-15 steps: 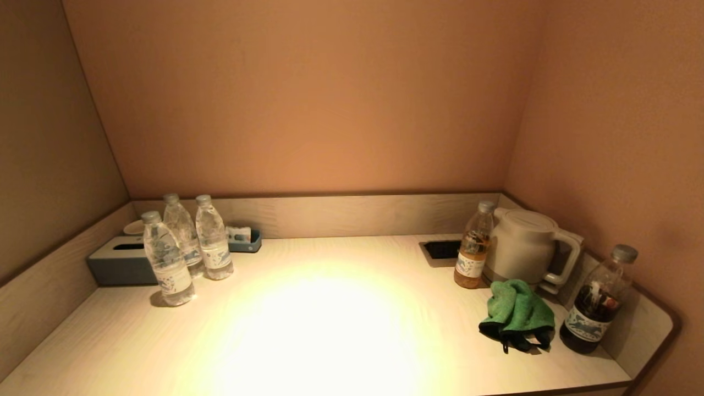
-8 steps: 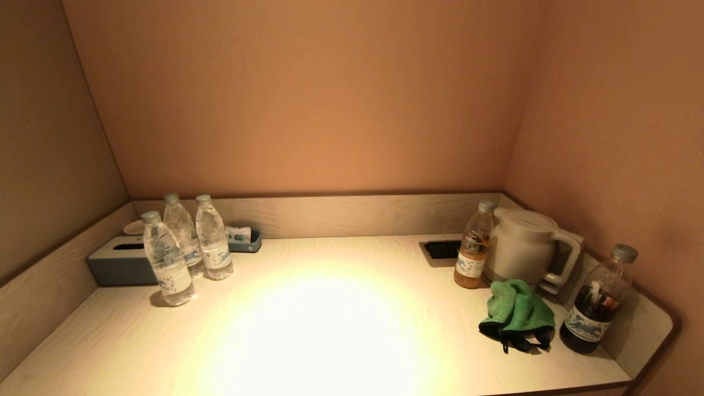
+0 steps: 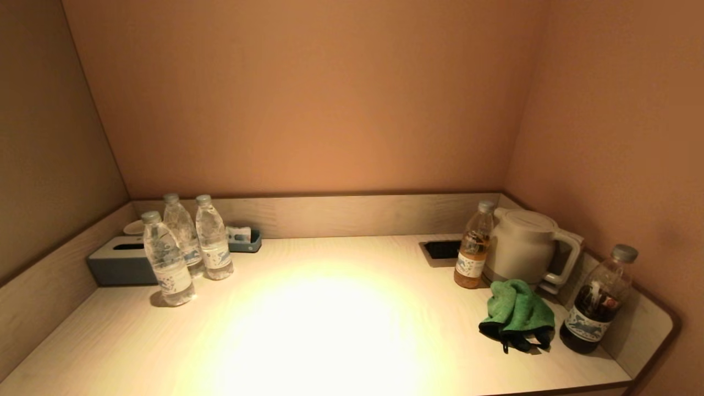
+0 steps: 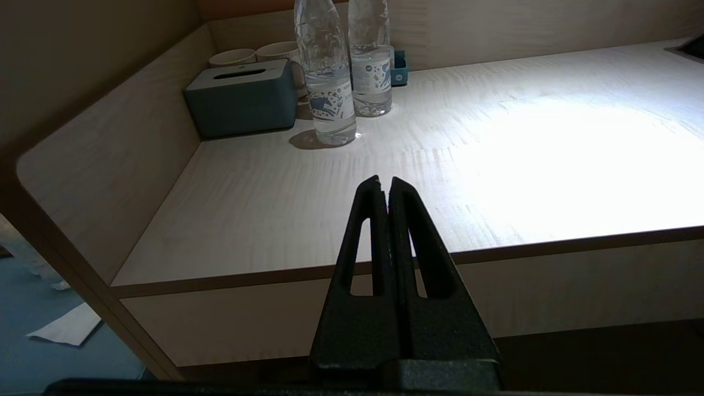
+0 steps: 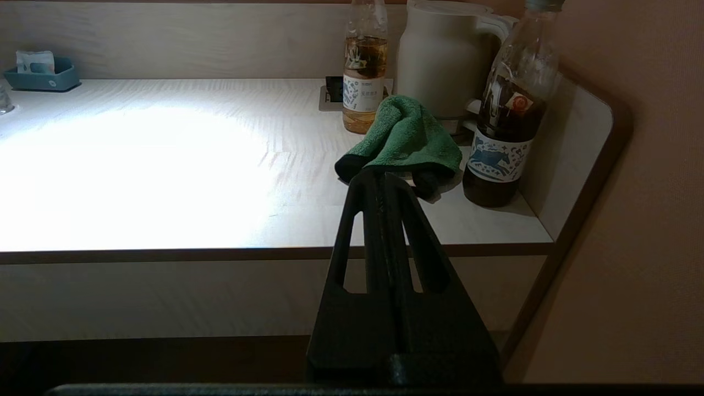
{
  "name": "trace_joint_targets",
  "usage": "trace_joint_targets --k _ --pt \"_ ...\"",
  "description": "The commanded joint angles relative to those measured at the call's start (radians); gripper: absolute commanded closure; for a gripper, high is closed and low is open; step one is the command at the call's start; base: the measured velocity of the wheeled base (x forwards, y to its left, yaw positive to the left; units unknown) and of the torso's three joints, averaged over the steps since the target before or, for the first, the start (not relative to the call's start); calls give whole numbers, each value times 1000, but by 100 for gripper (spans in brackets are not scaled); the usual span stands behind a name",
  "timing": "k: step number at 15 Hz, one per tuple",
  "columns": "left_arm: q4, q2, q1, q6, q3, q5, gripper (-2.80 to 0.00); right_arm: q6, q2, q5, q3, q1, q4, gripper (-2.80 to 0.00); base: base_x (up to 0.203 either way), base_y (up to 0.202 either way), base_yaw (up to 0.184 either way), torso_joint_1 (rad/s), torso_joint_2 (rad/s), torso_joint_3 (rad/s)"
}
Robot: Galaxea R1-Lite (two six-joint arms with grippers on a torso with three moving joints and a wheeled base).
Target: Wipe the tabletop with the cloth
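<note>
From my head camera neither arm shows at all; I only find them through the wrist cameras. My left gripper sits before the tabletop's front edge, fingers pressed together on nothing. My right gripper is likewise closed and empty, short of the front edge, its tips covering the cloth's near hem. The green cloth lies crumpled between the amber bottle and the dark bottle, before the kettle; bunched as it is, I can't call a clear long axis.
</note>
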Motion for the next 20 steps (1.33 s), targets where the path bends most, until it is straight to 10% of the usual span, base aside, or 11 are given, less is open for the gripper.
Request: trace_joint_targets --k 1,20 --pt "0 1 1 0 0 -1 0 0 1 0 0 0 0 0 0 0 0 0 0 0" --pt "0 1 0 0 0 -1 0 7 1 0 0 1 0 0 0 0 0 0 0 0"
